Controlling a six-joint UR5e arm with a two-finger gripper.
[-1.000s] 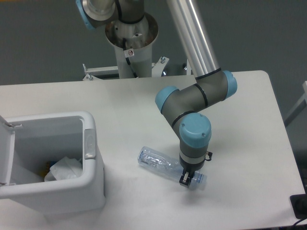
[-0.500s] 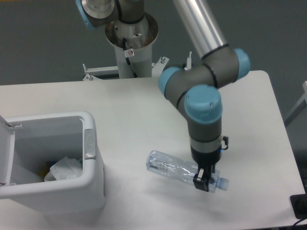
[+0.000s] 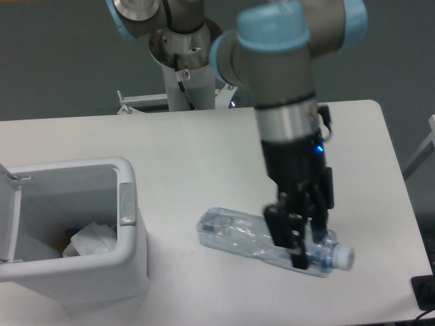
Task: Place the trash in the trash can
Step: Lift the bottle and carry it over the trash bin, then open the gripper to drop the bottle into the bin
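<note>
My gripper (image 3: 304, 239) is shut on the clear crushed plastic bottle (image 3: 238, 236) near its neck and holds it raised above the table, close to the camera. The bottle lies almost level, its white cap (image 3: 343, 256) pointing right and its base pointing left. The white trash can (image 3: 126, 265) stands at the front left with its lid (image 3: 8, 217) flipped open. The crumpled white paper wrapper (image 3: 92, 239) lies inside the can. The bottle's base is to the right of the can, apart from it.
The arm's pedestal (image 3: 185, 64) stands behind the table's far edge. The table's right edge (image 3: 401, 197) runs well to the right of the gripper. A dark object (image 3: 425, 292) sits at the bottom right corner.
The gripper has risen with the bottle in it, coming much closer to the camera and shifting slightly right. The bottle has left the table surface.
</note>
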